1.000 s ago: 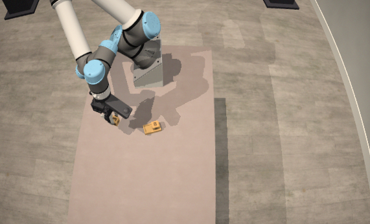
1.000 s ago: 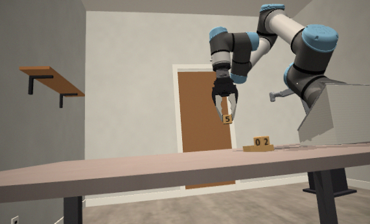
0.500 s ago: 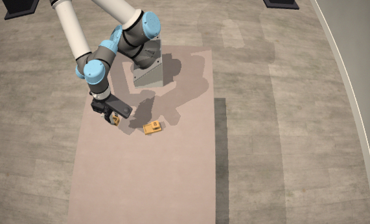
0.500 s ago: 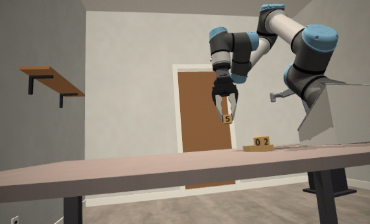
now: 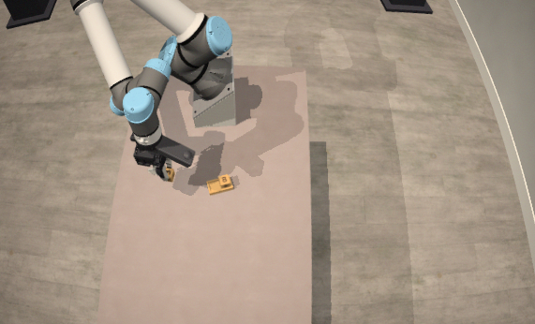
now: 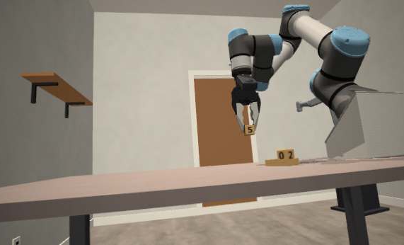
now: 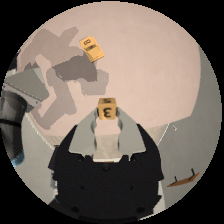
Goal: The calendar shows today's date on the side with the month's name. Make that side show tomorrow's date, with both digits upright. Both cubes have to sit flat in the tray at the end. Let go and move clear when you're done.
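Note:
The tray [image 5: 212, 188] [image 6: 274, 163] [image 7: 98, 56] lies on the table. One cube [image 5: 225, 181] [image 6: 285, 154] [image 7: 88, 43] sits in its right half in the top view, with an 8 on top; the exterior view shows 0 and 2 on its side faces. The tray's other half is empty. My gripper [image 5: 166, 173] [image 6: 250, 127] [image 7: 107, 107] is shut on the other cube [image 5: 170, 175] [image 6: 249, 130] [image 7: 107, 109], well above the table and to the left of the tray. This cube shows a 5 in the exterior view and a 3 in the wrist view. Its faces against the fingers are hidden.
The table [image 5: 204, 262] [image 6: 143, 184] carries the tray. The arm's grey base mount [image 5: 215, 114] [image 6: 349, 124] stands behind the tray. A wooden wall shelf [image 6: 56, 85] [image 7: 183, 180] is far off to the side.

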Robot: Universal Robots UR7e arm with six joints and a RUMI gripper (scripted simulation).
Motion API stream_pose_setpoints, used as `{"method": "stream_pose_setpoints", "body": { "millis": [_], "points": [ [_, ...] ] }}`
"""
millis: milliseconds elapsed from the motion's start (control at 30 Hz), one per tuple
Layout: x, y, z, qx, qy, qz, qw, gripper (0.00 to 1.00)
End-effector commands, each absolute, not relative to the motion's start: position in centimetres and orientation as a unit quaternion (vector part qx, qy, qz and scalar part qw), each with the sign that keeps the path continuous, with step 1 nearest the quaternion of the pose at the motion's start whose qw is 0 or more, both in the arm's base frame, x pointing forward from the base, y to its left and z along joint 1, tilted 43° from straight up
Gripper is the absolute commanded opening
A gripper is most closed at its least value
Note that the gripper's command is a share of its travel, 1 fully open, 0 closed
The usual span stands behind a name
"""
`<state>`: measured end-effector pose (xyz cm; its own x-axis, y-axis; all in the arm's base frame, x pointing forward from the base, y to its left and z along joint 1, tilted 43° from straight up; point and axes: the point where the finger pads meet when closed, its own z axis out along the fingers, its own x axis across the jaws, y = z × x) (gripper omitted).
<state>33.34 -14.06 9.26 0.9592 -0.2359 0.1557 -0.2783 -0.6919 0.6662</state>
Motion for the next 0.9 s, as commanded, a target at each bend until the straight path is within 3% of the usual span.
{"method": "stream_pose_setpoints", "body": {
  "millis": [0,867],
  "points": [
    [33.4,-13.8,9.0,0.927,-0.081,0.007,0.367,0.11],
    [33.8,-12.3,7.7,0.887,0.281,-0.134,0.341,0.11]
  ]
}}
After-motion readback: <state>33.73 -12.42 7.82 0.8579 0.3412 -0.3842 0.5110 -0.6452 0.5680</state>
